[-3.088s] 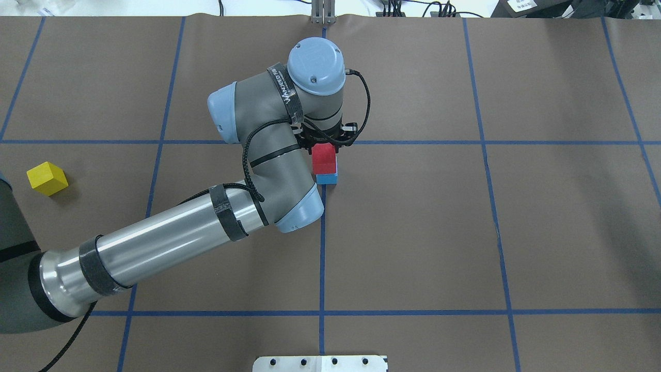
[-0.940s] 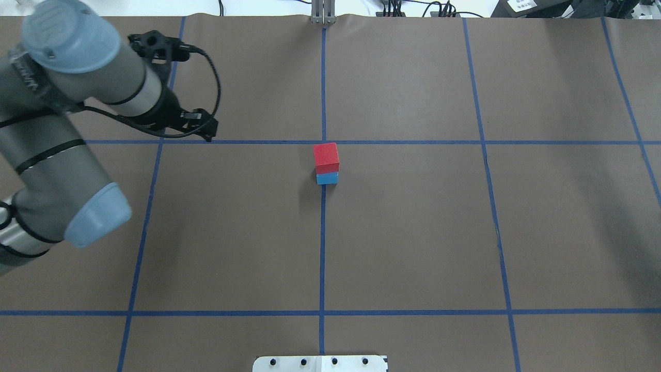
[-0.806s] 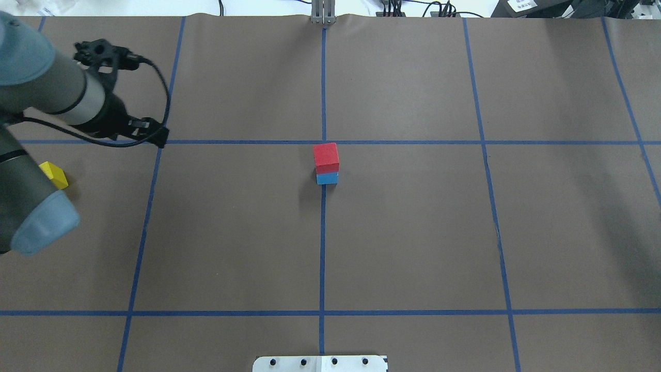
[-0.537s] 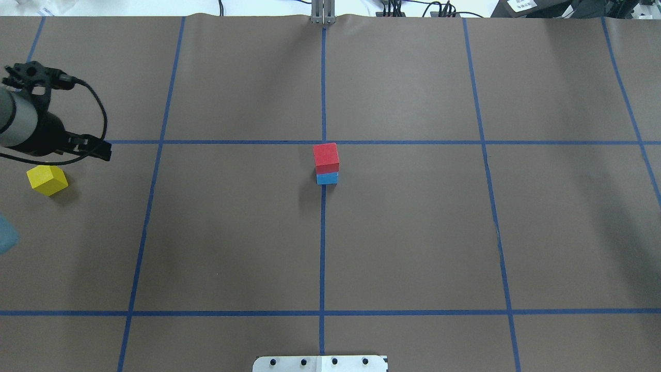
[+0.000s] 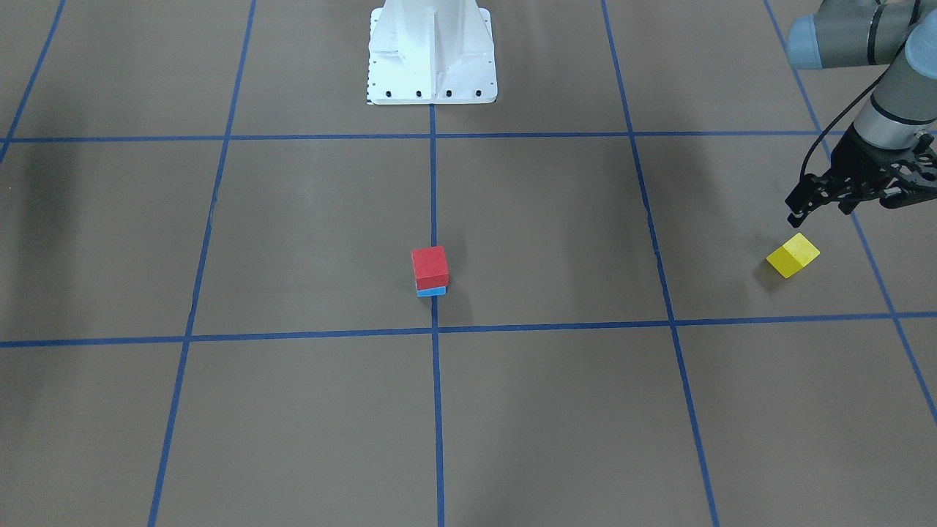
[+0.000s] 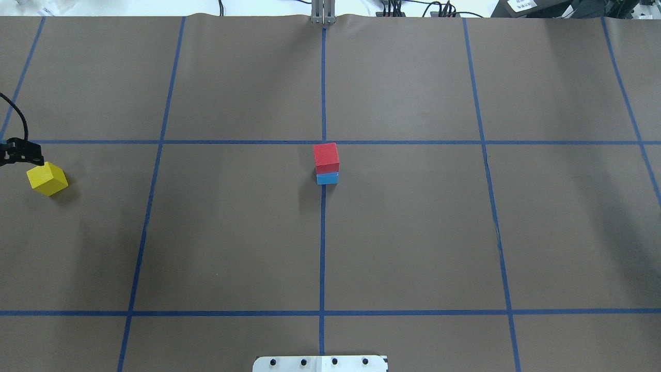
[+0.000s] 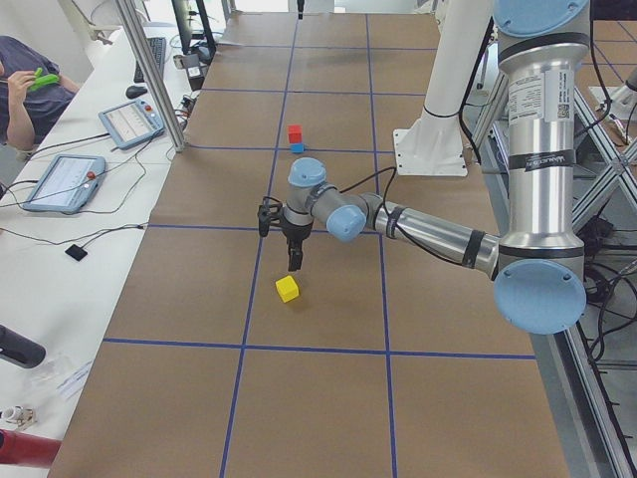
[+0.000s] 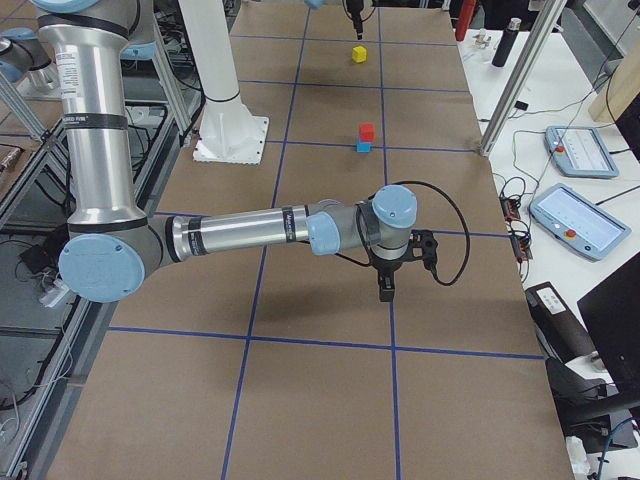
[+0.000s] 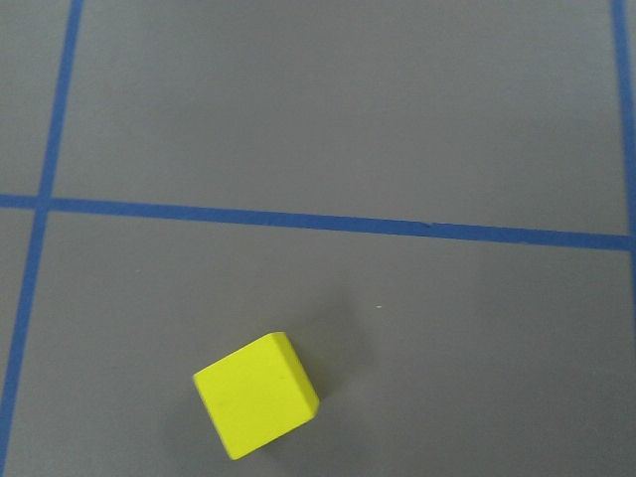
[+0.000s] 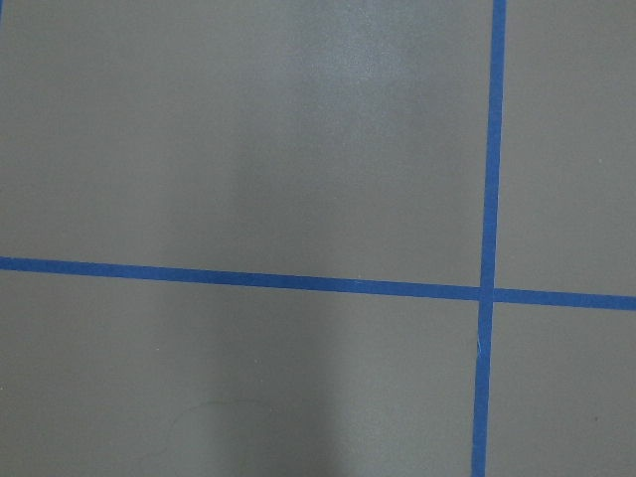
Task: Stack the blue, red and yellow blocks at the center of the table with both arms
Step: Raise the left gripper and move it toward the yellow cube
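Note:
A red block (image 6: 326,156) sits on a blue block (image 6: 327,179) at the table's centre, also seen in the front view (image 5: 430,267). A yellow block (image 6: 47,179) lies alone on the robot's far left, turned at an angle. My left gripper (image 5: 823,208) hovers in the air just beside and above the yellow block (image 5: 793,255); it looks open and empty. Only its tip (image 6: 20,153) shows in the overhead view. In the left wrist view the yellow block (image 9: 256,407) lies low and left of centre. My right gripper (image 8: 385,290) hangs over the table's far right end; I cannot tell whether it is open.
Blue tape lines (image 6: 323,232) form a grid on the brown table cover. The white robot base (image 5: 432,66) stands at the table's near edge. A side bench with tablets (image 7: 65,181) and a seated person (image 7: 30,85) runs along the operators' side.
My left arm has left the red block on the blue one and swung from the centre to the far left. Its gripper now hangs by the yellow block.

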Action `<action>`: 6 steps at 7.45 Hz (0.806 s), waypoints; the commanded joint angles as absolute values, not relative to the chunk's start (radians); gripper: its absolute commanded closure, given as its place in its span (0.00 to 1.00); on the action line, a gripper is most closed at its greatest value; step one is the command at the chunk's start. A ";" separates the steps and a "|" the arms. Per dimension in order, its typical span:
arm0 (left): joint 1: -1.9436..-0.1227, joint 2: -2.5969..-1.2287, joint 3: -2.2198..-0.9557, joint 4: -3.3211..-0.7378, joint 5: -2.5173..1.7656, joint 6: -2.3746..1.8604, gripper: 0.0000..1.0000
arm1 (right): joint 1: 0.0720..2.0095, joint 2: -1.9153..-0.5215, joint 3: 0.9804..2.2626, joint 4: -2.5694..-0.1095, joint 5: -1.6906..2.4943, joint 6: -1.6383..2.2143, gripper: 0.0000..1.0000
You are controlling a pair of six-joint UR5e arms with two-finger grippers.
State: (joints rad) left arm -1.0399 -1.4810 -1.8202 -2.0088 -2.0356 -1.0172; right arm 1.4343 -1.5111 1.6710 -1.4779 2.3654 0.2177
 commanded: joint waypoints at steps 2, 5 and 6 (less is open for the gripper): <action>-1.035 -1.496 -1.667 -2.201 -2.029 -1.163 0.00 | 1.434 -1.496 1.667 -1.479 2.364 0.216 0.00; -1.010 -1.532 -1.625 -2.197 -2.028 -1.164 0.00 | 1.434 -1.493 1.663 -1.479 2.362 0.215 0.00; -0.997 -1.551 -1.603 -2.197 -2.025 -1.164 0.00 | 1.434 -1.493 1.661 -1.479 2.362 0.215 0.00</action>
